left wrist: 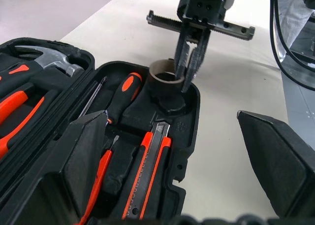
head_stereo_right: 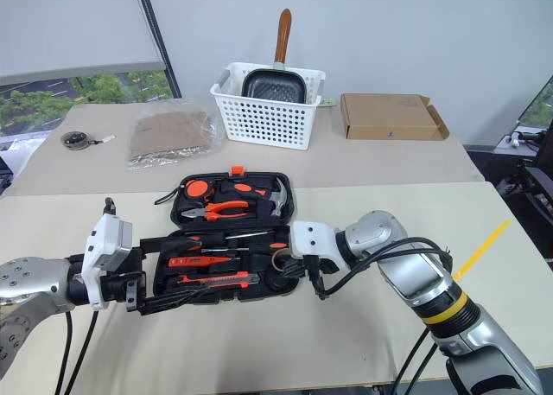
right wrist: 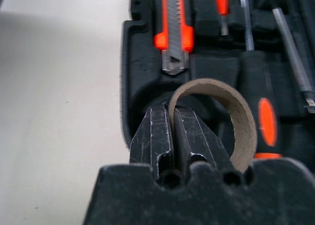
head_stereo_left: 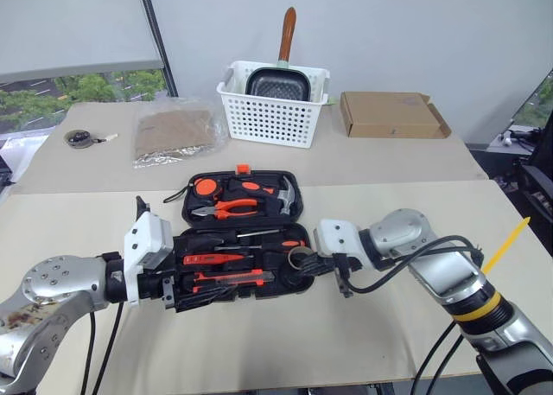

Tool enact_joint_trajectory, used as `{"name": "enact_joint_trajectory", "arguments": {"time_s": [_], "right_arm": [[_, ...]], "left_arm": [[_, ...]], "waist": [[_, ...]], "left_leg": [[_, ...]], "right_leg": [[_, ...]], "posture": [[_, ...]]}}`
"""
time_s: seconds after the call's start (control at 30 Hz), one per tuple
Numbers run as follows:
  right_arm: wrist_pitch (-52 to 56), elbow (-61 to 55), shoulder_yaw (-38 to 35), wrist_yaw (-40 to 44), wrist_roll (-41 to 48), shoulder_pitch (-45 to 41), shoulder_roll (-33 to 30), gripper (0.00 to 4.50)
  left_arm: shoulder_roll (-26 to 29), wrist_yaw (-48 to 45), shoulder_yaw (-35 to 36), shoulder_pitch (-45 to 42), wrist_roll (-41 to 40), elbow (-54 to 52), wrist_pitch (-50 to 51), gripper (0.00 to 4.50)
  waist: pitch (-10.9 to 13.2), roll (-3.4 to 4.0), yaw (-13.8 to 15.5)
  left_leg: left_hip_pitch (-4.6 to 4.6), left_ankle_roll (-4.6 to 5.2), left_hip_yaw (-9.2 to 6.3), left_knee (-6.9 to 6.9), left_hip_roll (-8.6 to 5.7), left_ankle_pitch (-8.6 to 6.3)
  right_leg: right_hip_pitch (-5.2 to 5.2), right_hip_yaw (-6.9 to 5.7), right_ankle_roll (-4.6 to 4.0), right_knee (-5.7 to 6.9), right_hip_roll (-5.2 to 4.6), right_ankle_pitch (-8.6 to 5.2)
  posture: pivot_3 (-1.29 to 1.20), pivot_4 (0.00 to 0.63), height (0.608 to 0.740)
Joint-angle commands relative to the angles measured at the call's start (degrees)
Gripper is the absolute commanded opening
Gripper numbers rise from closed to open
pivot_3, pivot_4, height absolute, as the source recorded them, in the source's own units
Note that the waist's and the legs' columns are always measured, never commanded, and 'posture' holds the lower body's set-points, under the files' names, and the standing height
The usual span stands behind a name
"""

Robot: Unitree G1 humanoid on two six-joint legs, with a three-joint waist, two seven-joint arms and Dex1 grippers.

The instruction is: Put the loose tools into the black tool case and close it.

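The beige desk (head_stereo_left: 285, 334) is carrying the black plastic clamshell tool case (head_stereo_left: 333, 261), which is lying open at the centre of the head views with its lid half (head_stereo_left: 187, 207) toward the top of the frame, so closing is, by my reading, not yet done. One case is showing, and packing is looking nearly finished: no loose tool is lying on the desk around it. In the near half, one red-and-black utility knife (head_stereo_left: 226, 279) is sitting in its recess along the lower edge, and two black-and-orange-handled screwdrivers (head_stereo_left: 281, 243) are resting above it; a thin steel shaft beside them may be the small tester, though I cannot tell. One small grey tape roll with a cardboard core (right wrist: 244, 117) is hovering at the case's right end over a round recess, its wall being pinched by the right gripper (right wrist: 172, 129), whose two black fingers are pressed together on it. The left gripper (left wrist: 184, 173) is waiting at the case's left end with its fingers spread wide, holding nothing. What is remaining, as I judge it, is seating the roll, releasing it and folding the lid shut.
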Motion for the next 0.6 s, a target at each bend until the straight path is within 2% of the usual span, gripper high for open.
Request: {"name": "enact_joint_trajectory", "arguments": {"time_s": [0.03, 0.07, 0.1, 0.17, 0.47, 0.6], "right_arm": [[-1.06, -1.47, 0.44, 1.51, 0.09, -1.15, 0.0, 0.05], [-0.9, -1.81, 0.55, 1.47, 0.15, -1.06, 0.17, 0.05], [-0.85, -2.04, 0.63, 1.38, 0.12, -0.97, 0.38, 0.77], [-0.89, -2.28, 0.82, 1.23, -0.02, -0.89, 0.74, 1.31], [-0.81, -2.5, 0.57, -0.03, 0.17, -1.39, 1.99, 4.47], [-0.38, -2.75, -2.43, -1.0, 2.28, -2.36, 2.56, 4.47]], "left_arm": [[0.61, 0.2, 2.11, 0.22, -0.98, -2.15, -0.66, 4.5], [0.64, 0.18, 2.23, 0.36, -1.09, -2.2, -0.59, 4.5], [0.7, 0.12, 2.3, 0.49, -1.14, -2.23, -0.54, 4.5], [0.89, -0.08, 2.47, 0.63, -1.17, -2.12, -0.47, 4.5], [1.58, -0.94, 2.7, 0.79, -1.23, -1.28, -0.84, 4.5], [1.65, -1.4, 2.76, 0.86, -1.0, -0.96, -1.07, 4.5]], "waist": [[0.0, 0.0, -0.02], [0.0, 0.0, -0.01], [0.0, 0.0, -0.01], [0.0, 0.0, -0.02], [0.0, 0.0, -0.01], [0.0, 0.0, -0.02]], "left_leg": [[0.0, 0.17, -0.01, 0.0, 0.0, -0.1], [0.01, 0.17, -0.01, 0.0, 0.01, -0.1], [0.02, 0.17, -0.01, 0.0, 0.02, -0.1], [0.02, 0.17, -0.02, 0.0, 0.03, -0.1], [0.03, 0.16, -0.02, 0.0, 0.03, -0.09], [0.03, 0.13, -0.02, -0.01, 0.03, -0.08]], "right_leg": [[0.0, -0.01, 0.0, 0.01, 0.01, 0.0], [0.0, -0.01, 0.0, 0.01, 0.01, 0.0], [0.0, -0.01, 0.0, 0.02, 0.02, 0.0], [0.0, -0.02, 0.0, 0.04, 0.04, 0.0], [-0.01, -0.01, -0.01, 0.07, 0.04, 0.0], [-0.02, -0.01, -0.01, 0.07, 0.04, 0.0]], "posture": [[0.0, 0.15, 0.7], [0.0, 0.15, 0.7], [0.0, 0.15, 0.7], [0.0, 0.15, 0.7], [0.0, 0.15, 0.7], [0.0, 0.15, 0.7]]}}
